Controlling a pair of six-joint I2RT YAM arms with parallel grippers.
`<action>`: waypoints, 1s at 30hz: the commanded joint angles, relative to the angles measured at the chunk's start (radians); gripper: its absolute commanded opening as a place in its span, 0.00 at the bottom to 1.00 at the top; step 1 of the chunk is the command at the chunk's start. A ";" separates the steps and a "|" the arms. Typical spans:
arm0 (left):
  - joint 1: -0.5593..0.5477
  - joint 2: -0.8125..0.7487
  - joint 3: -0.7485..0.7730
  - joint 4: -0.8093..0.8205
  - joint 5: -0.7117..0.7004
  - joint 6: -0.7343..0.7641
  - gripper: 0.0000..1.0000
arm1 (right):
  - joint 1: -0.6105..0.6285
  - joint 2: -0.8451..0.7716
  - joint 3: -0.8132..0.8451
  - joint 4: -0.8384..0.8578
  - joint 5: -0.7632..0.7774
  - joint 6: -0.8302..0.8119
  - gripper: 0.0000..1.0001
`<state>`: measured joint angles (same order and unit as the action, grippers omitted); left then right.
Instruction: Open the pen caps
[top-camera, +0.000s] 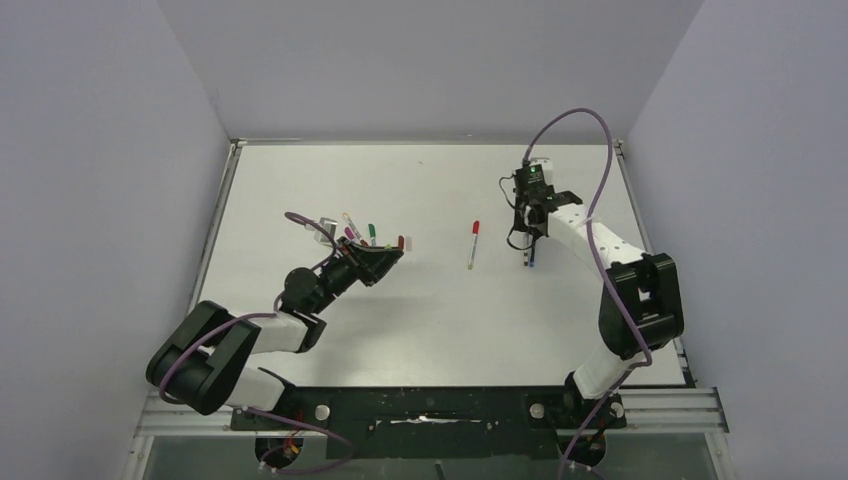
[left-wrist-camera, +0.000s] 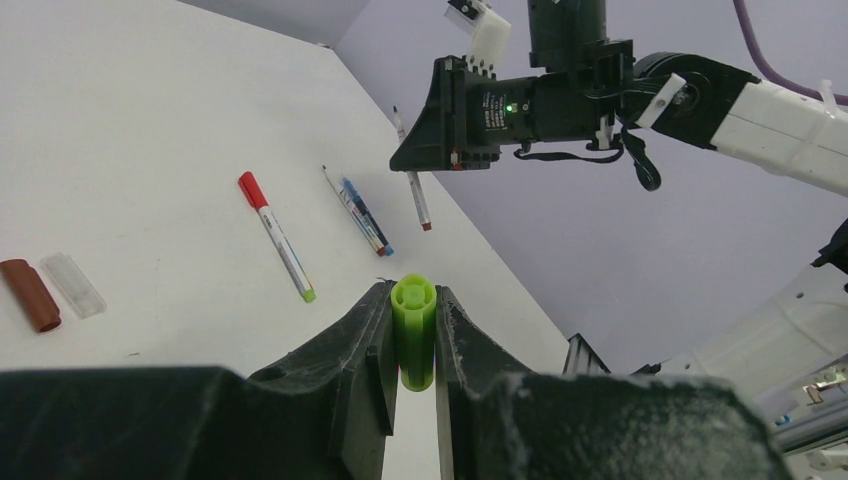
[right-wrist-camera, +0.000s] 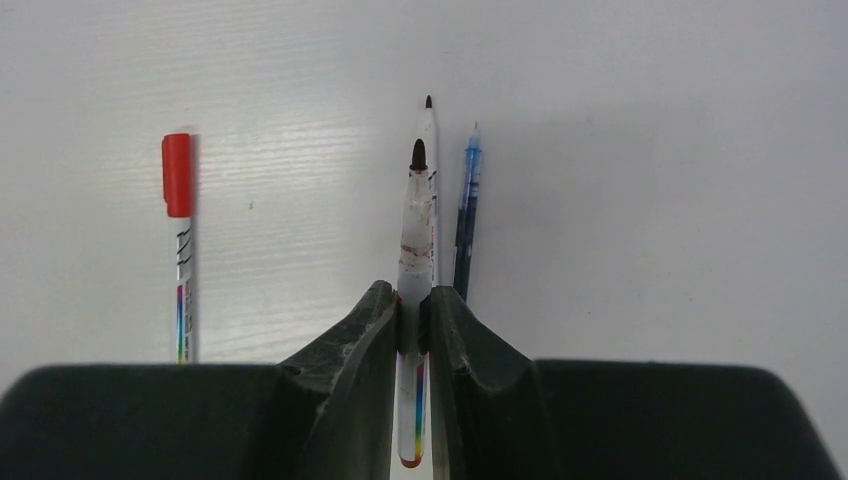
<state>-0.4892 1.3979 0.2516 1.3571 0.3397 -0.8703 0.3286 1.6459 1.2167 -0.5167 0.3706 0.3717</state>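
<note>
A: What do the grippers have?

B: The left gripper (left-wrist-camera: 413, 297) is clamped on a lime cap (left-wrist-camera: 413, 350). It pinches the cap across its width, open mouth facing out, over the table (left-wrist-camera: 150, 130). The right gripper (right-wrist-camera: 410, 300) is closed around the barrel of a bare pen (right-wrist-camera: 417, 215), whose dark nib points away from the fingers.

A: And the rest?

B: A red-capped pen (right-wrist-camera: 180, 250) lies alone between the two arms, and it is not the only capped pen I can make out. Under the right gripper lie two uncapped ones, a white pen (right-wrist-camera: 429, 125) and a blue pen (right-wrist-camera: 468, 200), side by side. Near the left arm, a maroon cap (left-wrist-camera: 30, 295) and a clear cap (left-wrist-camera: 78, 285) lie just beside each other.

A: How would the red one handle?

B: I'd judge it light, stiff, smooth plastic, so it will slide or roll if nudged. The cap is short and probably a press fit. One gripper should take the barrel near the middle. The other should take the cap alone, across its width, and pull straight along the pen. Too hard a squeeze could flex the hollow cap, and an off-axis pull could make the slim barrel slip.
</note>
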 joint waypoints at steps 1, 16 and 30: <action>-0.002 -0.017 0.032 0.025 -0.006 0.021 0.08 | -0.064 0.025 0.028 0.089 -0.129 -0.041 0.00; -0.005 -0.014 0.032 0.022 -0.004 0.024 0.08 | -0.083 0.208 0.063 0.100 -0.171 -0.025 0.01; -0.004 -0.016 0.031 0.022 -0.005 0.024 0.08 | -0.093 0.228 0.052 0.107 -0.199 -0.025 0.17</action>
<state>-0.4900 1.3975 0.2535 1.3418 0.3397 -0.8600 0.2417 1.8744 1.2388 -0.4416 0.1898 0.3473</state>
